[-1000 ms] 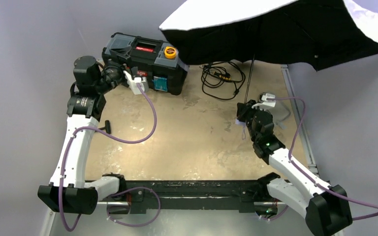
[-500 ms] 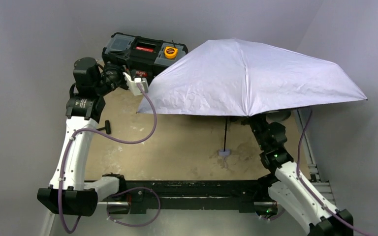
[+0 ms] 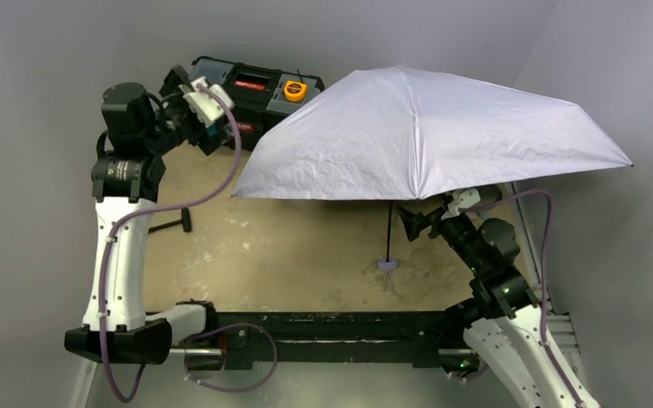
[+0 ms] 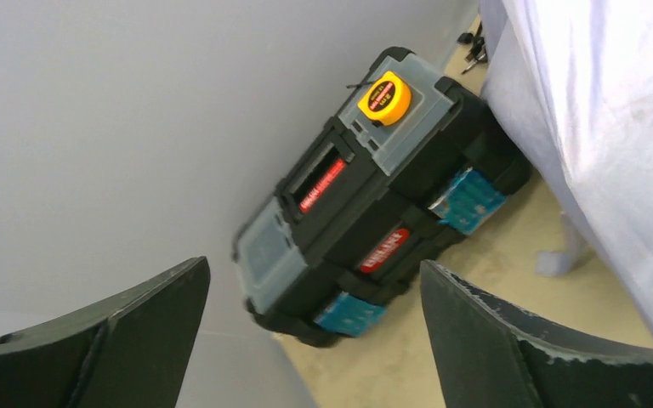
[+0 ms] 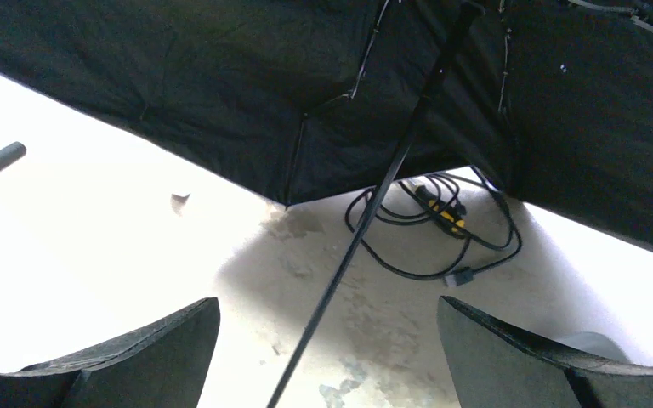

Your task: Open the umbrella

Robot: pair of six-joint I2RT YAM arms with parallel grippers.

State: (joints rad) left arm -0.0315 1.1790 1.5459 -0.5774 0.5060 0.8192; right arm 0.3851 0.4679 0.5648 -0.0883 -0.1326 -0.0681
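Observation:
The umbrella (image 3: 425, 132) is open, its pale lilac canopy spread over the right half of the table. Its thin black shaft (image 3: 388, 229) comes down to the small pale handle (image 3: 387, 264), which rests on the tabletop. My right gripper (image 3: 408, 223) is open just right of the shaft, holding nothing. In the right wrist view the shaft (image 5: 391, 178) crosses in front of the open right gripper (image 5: 327, 357) under the black lining (image 5: 221, 85). My left gripper (image 3: 212, 127) is raised and open beside the canopy's left edge; the left wrist view shows the left gripper (image 4: 315, 340) empty.
A black toolbox (image 3: 251, 85) with a yellow tape measure (image 3: 294, 88) stands at the back; the toolbox (image 4: 374, 187) is in the middle of the left wrist view. A black T-handled tool (image 3: 174, 225) lies at the left. Coiled black cables (image 5: 442, 221) lie under the canopy. Grey walls close in both sides.
The umbrella has dropped from high at the right to stand on its handle. My right gripper let it go and drew back. My left arm turned and opened wider.

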